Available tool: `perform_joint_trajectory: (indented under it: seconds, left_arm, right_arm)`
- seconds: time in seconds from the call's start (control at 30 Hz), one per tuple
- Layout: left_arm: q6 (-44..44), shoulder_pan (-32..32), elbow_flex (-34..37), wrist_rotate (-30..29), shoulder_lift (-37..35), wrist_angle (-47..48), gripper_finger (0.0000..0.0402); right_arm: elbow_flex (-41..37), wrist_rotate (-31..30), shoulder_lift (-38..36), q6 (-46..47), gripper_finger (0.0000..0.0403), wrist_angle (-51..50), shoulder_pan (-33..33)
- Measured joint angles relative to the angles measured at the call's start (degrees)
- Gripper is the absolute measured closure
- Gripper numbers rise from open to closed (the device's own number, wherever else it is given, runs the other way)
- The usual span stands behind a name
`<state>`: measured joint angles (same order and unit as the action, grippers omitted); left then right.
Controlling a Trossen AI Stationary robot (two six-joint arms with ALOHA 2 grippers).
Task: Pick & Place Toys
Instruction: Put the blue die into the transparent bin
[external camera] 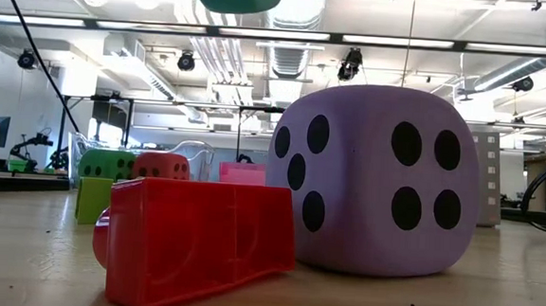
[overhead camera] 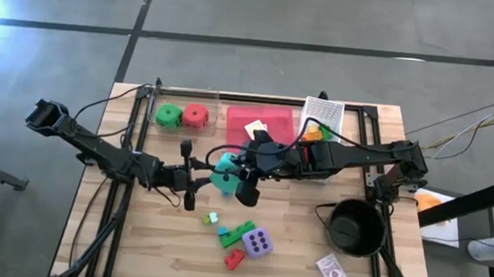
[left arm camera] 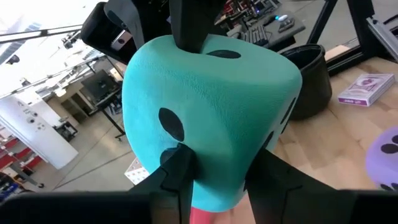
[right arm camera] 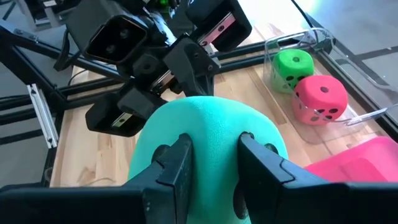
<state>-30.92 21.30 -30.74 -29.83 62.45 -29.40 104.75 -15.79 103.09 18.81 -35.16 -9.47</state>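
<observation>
Both wrist views show gripper-pinched teal die (left arm camera: 211, 118)

Fuzzy, matt cloth on the teal die (left arm camera: 205, 118) and the purple die (external camera: 371, 178); glossy, smooth, slightly see-through plastic on the red brick (external camera: 196, 238). Pale planked wood with a satin finish for the desk (overhead camera: 157, 238), printed card on the card pack (left arm camera: 367, 90). Matt black plastic on the left tool (left arm camera: 214, 171) and right tool (right arm camera: 214, 162).

Wooden table (overhead camera: 166, 239) carries purple die (overhead camera: 258, 243), bricks (overhead camera: 238, 235), card pack (overhead camera: 332, 271).
</observation>
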Motion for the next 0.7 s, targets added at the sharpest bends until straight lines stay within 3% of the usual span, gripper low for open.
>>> perform_joint_trajectory:
  seconds: [0.17, 0.53, 0.7]
  left_arm:
    - [1.66, 0.04, -0.04, -0.03, -0.05, 0.84, 0.0299]
    - [4.20, 0.20, -0.24, 0.63, -1.23, 3.61, 0.0349]
    - [4.40, 0.39, -0.24, -0.08, -1.58, 3.59, 0.0379]
  right_arm:
    - [0.00, -0.06, 0.04, 0.68, 0.0258, 0.00, 0.00]
    - [0.00, 0.36, -0.27, -0.93, 0.0076, -0.68, 0.11]
    - [-0.09, -3.02, -1.44, 0.42, 0.0036, -1.87, 0.07]
